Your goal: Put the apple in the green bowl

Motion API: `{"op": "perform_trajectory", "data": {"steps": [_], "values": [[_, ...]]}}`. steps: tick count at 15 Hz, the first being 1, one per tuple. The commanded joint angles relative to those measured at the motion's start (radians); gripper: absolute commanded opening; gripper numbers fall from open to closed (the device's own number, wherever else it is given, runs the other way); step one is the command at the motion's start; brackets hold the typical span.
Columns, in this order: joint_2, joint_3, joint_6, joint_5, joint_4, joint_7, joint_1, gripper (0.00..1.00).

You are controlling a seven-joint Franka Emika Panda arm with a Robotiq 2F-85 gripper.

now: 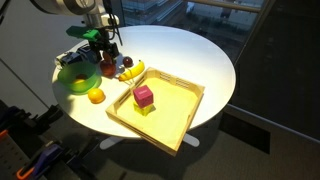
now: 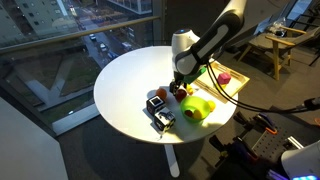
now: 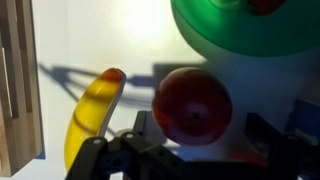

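The red apple (image 3: 192, 105) lies on the white table just beside the lime-green bowl (image 3: 245, 30). My gripper (image 3: 200, 138) is open, with its fingers above the apple. In both exterior views the gripper (image 1: 108, 60) (image 2: 180, 88) is above the table beside the bowl (image 1: 72, 80) (image 2: 198, 109). The apple (image 1: 108, 69) is mostly in sight by the fingers there. Something red-orange lies in the bowl at its far edge.
A banana (image 3: 92, 115) (image 1: 133, 70) lies right beside the apple. A wooden tray (image 1: 178, 118) holds a pink block (image 1: 144, 96) on a yellow one. An orange fruit (image 1: 95, 96) sits by the bowl. A dark toy (image 2: 160, 111) stands near the table edge.
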Motion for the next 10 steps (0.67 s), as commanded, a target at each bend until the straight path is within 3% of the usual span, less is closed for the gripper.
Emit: {"op": "perform_trajectory", "data": {"steps": [1,10], "values": [[0.000,-0.009,0.019,0.006,-0.005,0.002,0.009,1.00],[0.014,-0.010,0.021,0.005,-0.003,0.001,0.009,1.00]]}}
